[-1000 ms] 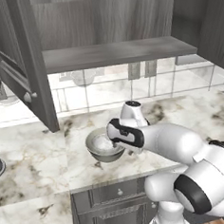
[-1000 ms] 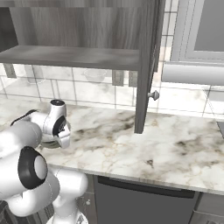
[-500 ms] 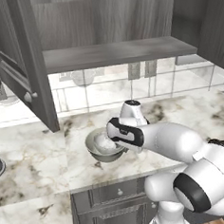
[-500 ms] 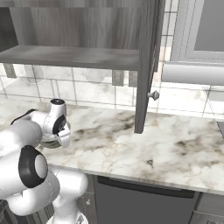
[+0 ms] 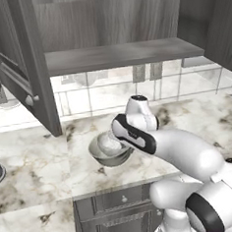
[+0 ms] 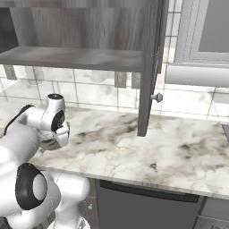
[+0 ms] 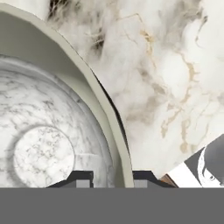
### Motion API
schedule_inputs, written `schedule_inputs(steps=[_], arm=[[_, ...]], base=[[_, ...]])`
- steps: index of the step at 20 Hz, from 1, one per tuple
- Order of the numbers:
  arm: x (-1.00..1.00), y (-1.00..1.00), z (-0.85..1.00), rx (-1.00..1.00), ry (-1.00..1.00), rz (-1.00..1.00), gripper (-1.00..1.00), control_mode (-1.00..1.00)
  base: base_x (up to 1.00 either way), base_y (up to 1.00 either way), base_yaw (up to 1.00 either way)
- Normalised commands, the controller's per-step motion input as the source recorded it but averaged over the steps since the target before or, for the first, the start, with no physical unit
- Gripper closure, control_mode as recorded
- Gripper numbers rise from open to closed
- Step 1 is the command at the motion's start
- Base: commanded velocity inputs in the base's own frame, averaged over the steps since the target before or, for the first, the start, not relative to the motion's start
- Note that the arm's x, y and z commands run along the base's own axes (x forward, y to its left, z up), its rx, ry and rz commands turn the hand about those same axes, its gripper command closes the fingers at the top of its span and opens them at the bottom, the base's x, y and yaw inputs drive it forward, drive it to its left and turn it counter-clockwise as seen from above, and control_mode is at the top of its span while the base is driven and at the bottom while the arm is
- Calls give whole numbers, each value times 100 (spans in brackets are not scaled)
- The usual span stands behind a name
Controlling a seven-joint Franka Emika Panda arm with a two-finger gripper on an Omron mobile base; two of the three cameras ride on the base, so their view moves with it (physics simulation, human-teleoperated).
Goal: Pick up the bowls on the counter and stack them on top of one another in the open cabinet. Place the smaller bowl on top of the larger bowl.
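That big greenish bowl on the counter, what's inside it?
The smaller bowl, whitish and marbled, sits inside the larger bowl. The gripper straddles the rim. The arm covers the larger bowl's right side; its floor under the small one is hidden.

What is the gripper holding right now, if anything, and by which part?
The gripper straddles the rim of the larger bowl, one fingertip inside and one outside. The smaller bowl sits inside it. Whether the fingers have clamped the rim cannot be told.

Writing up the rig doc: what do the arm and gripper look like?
The arm has glossy white rounded shells with black bands at the joints and a grey-capped round wrist end. No cables visible. The gripper has two small dark grey squared fingertips.
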Motion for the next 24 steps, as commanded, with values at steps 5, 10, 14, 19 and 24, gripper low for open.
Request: schedule_inputs(steps=[5, 10, 14, 19, 24], arm=[[-28, -3, 59, 0, 0, -2, 100, -100], [-21, -12, 61, 0, 0, -4, 100, -100], [-14, -22, 68, 1, 0, -6, 100, -100], [-14, -22, 70, 0, 0, -8, 100, -100], [-13, -17, 65, 0, 0, -8, 100, -100]], base=[[0, 0, 0], [0, 0, 0], [0, 0, 0], [0, 0, 0], [0, 0, 0]])
